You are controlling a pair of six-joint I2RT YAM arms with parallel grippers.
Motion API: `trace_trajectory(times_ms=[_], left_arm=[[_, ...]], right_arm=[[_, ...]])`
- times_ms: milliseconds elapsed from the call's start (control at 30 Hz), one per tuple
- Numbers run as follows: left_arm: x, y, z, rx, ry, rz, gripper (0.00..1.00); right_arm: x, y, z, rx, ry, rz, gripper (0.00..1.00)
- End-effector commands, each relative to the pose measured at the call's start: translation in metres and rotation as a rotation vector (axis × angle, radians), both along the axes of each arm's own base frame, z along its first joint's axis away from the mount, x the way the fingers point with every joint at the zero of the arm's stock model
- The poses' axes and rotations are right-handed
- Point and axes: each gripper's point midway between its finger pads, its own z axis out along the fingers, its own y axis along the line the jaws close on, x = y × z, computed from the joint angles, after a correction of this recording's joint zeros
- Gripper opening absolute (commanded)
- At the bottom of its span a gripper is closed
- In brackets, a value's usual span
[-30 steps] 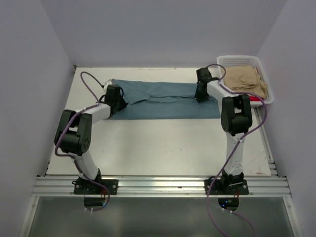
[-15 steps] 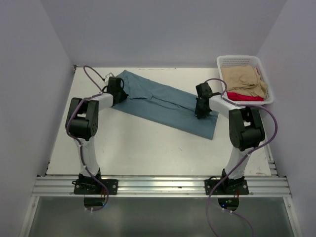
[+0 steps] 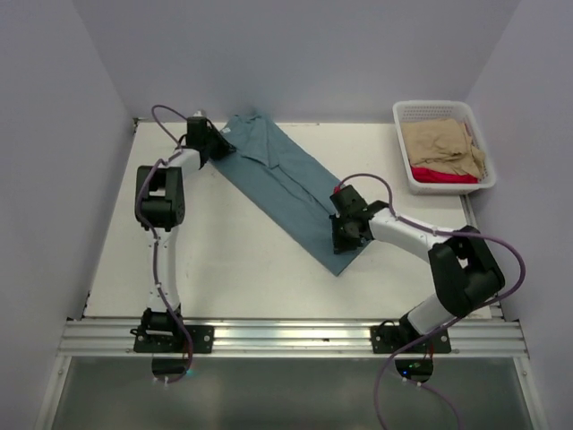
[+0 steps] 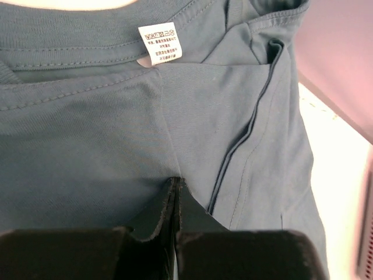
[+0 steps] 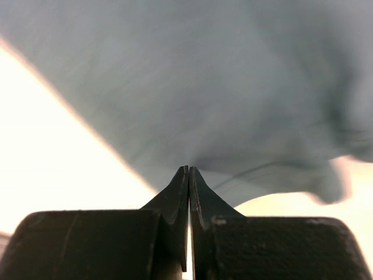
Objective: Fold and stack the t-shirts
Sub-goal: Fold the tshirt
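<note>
A blue-grey t-shirt (image 3: pixel 282 179), folded into a long strip, lies diagonally from the table's far left to its middle. My left gripper (image 3: pixel 215 143) is shut on the shirt's collar end at the far left; in the left wrist view its jaws (image 4: pixel 175 182) pinch the cloth (image 4: pixel 87 157) below a white label (image 4: pixel 159 43). My right gripper (image 3: pixel 345 235) is shut on the shirt's hem end near the table's middle; the right wrist view shows its jaws (image 5: pixel 189 170) pinching the blurred cloth (image 5: pixel 204 87).
A white basket (image 3: pixel 407 166) at the far right holds a tan shirt (image 3: pixel 443 145) on top of a red one (image 3: pixel 443 176). The white table (image 3: pixel 233 260) is walled at back and sides. A metal rail (image 3: pixel 286 336) runs along the front edge.
Both grippers swung the shirt round: the left end went up to the far-left corner, the right end came down toward the middle. The strip turned from level to steeply diagonal.
</note>
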Motion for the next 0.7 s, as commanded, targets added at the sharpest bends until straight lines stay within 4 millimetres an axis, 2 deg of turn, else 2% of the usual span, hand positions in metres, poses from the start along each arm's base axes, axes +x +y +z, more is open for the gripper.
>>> trace_trajectory(times_ms=[0, 33, 67, 100, 133, 167, 200, 233, 300, 367, 400, 433, 500, 567, 667], left_arm=[[-0.012, -0.030, -0.043, -0.129, 0.091, -0.132, 0.00], [-0.008, -0.037, -0.038, -0.161, 0.076, -0.160, 0.00], [-0.010, -0.041, -0.049, -0.188, 0.099, -0.167, 0.00], [-0.009, -0.043, -0.050, -0.201, 0.100, -0.177, 0.00], [-0.004, -0.047, -0.043, -0.219, 0.081, -0.197, 0.00], [-0.005, -0.050, -0.053, -0.235, 0.097, -0.205, 0.00], [-0.004, -0.052, -0.055, -0.246, 0.097, -0.217, 0.00], [0.002, -0.055, -0.048, -0.254, 0.079, -0.233, 0.00], [-0.003, -0.054, -0.055, -0.246, 0.091, -0.238, 0.00], [-0.003, -0.052, -0.041, -0.220, 0.061, -0.242, 0.00], [-0.010, -0.049, -0.046, -0.206, 0.080, -0.233, 0.00], [-0.004, -0.048, -0.026, -0.192, 0.021, -0.239, 0.00], [-0.007, -0.044, -0.023, -0.163, 0.013, -0.240, 0.00], [-0.006, -0.042, -0.007, -0.149, -0.019, -0.245, 0.00], [-0.006, -0.042, 0.001, -0.144, -0.029, -0.249, 0.00]], right_arm=[[-0.035, 0.037, 0.012, 0.082, 0.038, 0.079, 0.00], [-0.048, 0.050, 0.012, 0.086, 0.043, 0.125, 0.00], [-0.056, 0.060, 0.012, 0.108, 0.061, 0.136, 0.00], [-0.060, 0.070, 0.013, 0.118, 0.058, 0.154, 0.00], [-0.071, 0.080, 0.011, 0.112, 0.064, 0.190, 0.00], [-0.075, 0.087, 0.012, 0.118, 0.067, 0.192, 0.00], [-0.078, 0.095, 0.009, 0.116, 0.070, 0.204, 0.00], [-0.084, 0.103, 0.009, 0.116, 0.070, 0.229, 0.00], [-0.084, 0.109, 0.009, 0.083, 0.043, 0.245, 0.00], [-0.080, 0.112, 0.015, 0.082, 0.022, 0.249, 0.00], [-0.073, 0.107, 0.020, 0.052, -0.014, 0.237, 0.00], [-0.067, 0.106, 0.029, 0.044, -0.049, 0.242, 0.00], [-0.052, 0.103, 0.051, 0.015, -0.119, 0.232, 0.00], [-0.027, 0.094, 0.074, -0.032, -0.222, 0.188, 0.00], [0.004, 0.043, 0.084, -0.232, -0.268, 0.040, 0.00]])
